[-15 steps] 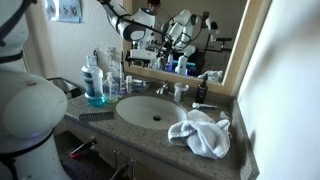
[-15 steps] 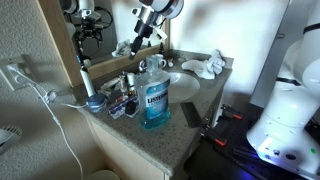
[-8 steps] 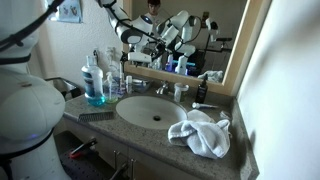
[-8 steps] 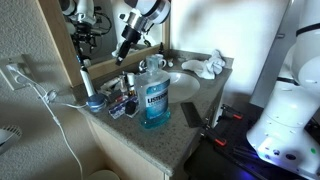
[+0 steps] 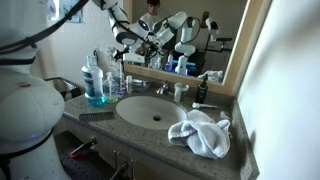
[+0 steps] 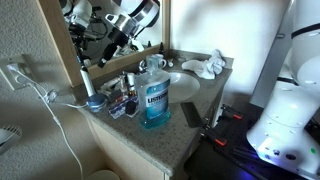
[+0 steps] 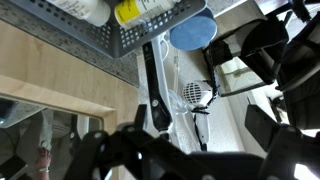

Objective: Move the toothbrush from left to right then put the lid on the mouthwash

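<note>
Exterior view: the tool (image 6: 103,42) hangs wide open and empty, high above the crowded table (image 6: 165,135). The mouthwash (image 6: 153,95) stands below, beside the sink (image 6: 186,80). A careless descent could topple it.

Cool, soft indoor light fills both exterior views; the wall (image 5: 287,60) right of the mirror (image 5: 225,25) is blown out white. Wrist view blurred, foreground dark.
</note>
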Robot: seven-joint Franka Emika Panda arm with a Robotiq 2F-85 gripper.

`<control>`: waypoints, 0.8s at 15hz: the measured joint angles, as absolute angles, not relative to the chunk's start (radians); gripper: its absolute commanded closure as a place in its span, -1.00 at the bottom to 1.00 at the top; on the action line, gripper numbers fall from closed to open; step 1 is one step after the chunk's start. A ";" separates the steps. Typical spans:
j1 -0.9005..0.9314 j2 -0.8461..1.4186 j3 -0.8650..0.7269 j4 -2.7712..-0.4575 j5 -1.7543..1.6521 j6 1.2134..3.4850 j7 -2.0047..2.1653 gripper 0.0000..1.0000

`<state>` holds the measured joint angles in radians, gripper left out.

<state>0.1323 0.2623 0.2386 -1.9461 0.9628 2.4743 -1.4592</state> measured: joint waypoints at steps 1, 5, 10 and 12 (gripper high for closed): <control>0.132 0.270 0.246 -1.939 0.977 2.469 -1.475 -1.00; 0.135 0.300 0.259 -1.917 1.026 2.463 -1.542 -1.00; 0.136 0.345 0.264 -1.890 1.116 2.463 -1.652 -1.00; 0.137 0.368 0.264 -1.872 1.140 2.463 -1.684 -1.00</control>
